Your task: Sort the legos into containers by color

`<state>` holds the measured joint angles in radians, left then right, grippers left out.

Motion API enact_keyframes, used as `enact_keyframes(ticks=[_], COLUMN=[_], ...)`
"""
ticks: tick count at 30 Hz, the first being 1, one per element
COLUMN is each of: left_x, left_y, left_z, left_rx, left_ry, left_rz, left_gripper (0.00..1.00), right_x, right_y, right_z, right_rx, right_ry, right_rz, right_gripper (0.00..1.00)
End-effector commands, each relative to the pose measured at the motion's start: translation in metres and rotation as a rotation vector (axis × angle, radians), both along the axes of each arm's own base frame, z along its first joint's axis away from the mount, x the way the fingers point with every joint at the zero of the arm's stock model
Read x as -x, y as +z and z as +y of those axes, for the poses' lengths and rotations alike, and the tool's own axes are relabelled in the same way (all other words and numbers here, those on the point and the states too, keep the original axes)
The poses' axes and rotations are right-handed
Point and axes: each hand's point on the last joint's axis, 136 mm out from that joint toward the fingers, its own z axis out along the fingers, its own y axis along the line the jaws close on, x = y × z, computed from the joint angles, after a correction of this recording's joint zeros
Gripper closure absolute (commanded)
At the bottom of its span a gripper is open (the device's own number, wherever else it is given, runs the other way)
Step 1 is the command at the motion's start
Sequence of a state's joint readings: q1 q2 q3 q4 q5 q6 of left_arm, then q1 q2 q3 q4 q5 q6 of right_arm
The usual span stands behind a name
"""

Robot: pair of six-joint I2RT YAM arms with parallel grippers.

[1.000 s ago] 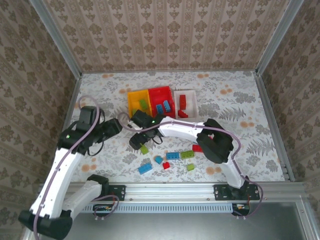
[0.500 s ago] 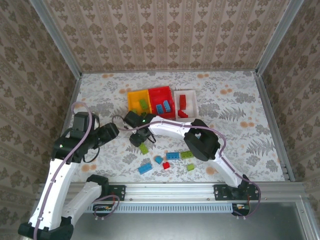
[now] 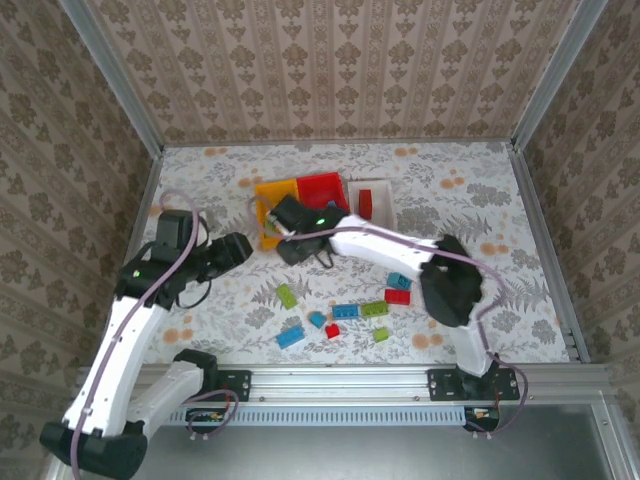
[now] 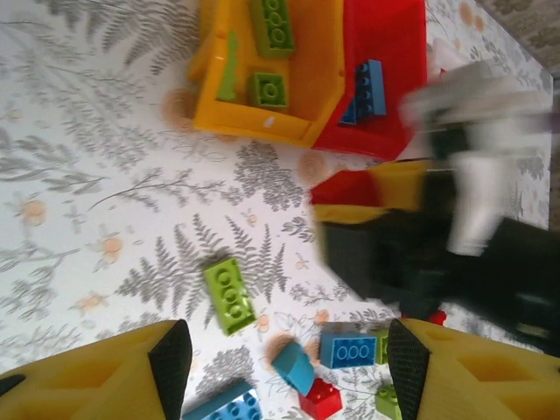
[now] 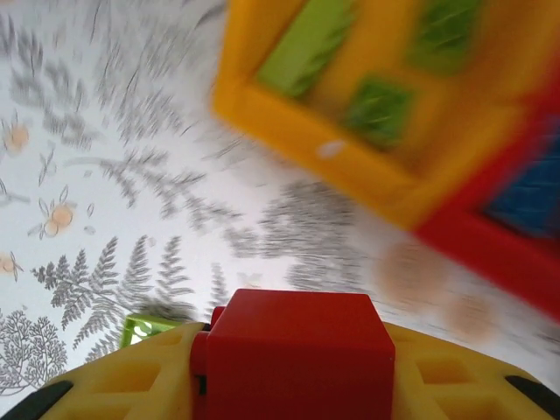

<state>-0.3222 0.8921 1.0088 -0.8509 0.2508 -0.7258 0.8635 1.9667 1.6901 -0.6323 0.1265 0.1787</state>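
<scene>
Soft, even white light fills the overhead view of the walled table (image 3: 480,200), bright throughout, with only faint, soft-edged shadows. At the left wrist, the fern-print surface and a green brick (image 4: 229,296) are crisp, while the right arm (image 4: 411,254) smears into a dark blur. At the right wrist, the red brick (image 5: 293,350) in the foreground is sharp against a streaked, unfocused yellow-orange bin (image 5: 297,131).

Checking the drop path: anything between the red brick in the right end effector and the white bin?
The red bin sits between the red brick and the white bin; nothing else visible does.
</scene>
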Motion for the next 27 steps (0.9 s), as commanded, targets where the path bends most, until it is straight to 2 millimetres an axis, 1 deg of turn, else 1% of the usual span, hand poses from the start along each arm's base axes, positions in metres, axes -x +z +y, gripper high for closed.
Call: enact_keyframes(ticks=[1, 2, 4, 5, 8, 10, 11, 13, 16, 21, 24, 27], left_x=[-0.026, -0.032, -0.044, -0.045, -0.054, -0.058, -0.060, -0.062, -0.065, -0.067, -0.066, -0.065], left_y=[0.014, 0.015, 0.020, 0.021, 0.022, 0.021, 0.018, 0.015, 0.009, 0.007, 0.004, 0.005], left_z=[-0.037, -0.046, -0.068, -0.085, -0.123, -0.144, -0.155, -0.169, -0.181, -0.183, -0.182, -0.181], left_rx=[0.061, 0.056, 0.046, 0.038, 0.011, -0.001, -0.007, -0.014, -0.020, -0.019, -0.022, -0.021], left_ry=[-0.120, -0.147, -0.208, -0.259, -0.355, -0.405, -0.427, -0.458, -0.474, -0.475, -0.473, -0.470], left_rz=[-0.078, -0.084, -0.106, -0.115, -0.139, -0.148, -0.146, -0.141, -0.131, -0.124, -0.116, -0.118], left_gripper=[0.36, 0.36, 0.36, 0.37, 0.37, 0.37, 0.38, 0.38, 0.39, 0.39, 0.39, 0.39], right_x=[-0.028, -0.033, -0.043, -0.048, -0.064, -0.075, -0.081, -0.089, -0.097, -0.104, -0.106, -0.107], right_y=[0.027, 0.024, 0.018, 0.015, 0.002, -0.008, -0.013, -0.026, -0.043, -0.063, -0.071, -0.072], right_z=[-0.070, -0.090, -0.121, -0.133, -0.160, -0.174, -0.180, -0.188, -0.196, -0.201, -0.201, -0.198], right_rx=[-0.032, -0.029, -0.014, -0.004, 0.032, 0.045, 0.049, 0.063, 0.088, 0.104, 0.111, 0.103], right_ry=[-0.206, -0.256, -0.337, -0.373, -0.469, -0.527, -0.556, -0.596, -0.633, -0.659, -0.664, -0.664], right_rz=[-0.048, -0.038, -0.017, -0.003, 0.025, 0.048, 0.065, 0.100, 0.144, 0.184, 0.204, 0.210], right_gripper=[0.58, 0.58, 0.58, 0.58, 0.58, 0.58, 0.58, 0.58, 0.58, 0.54, 0.50, 0.42])
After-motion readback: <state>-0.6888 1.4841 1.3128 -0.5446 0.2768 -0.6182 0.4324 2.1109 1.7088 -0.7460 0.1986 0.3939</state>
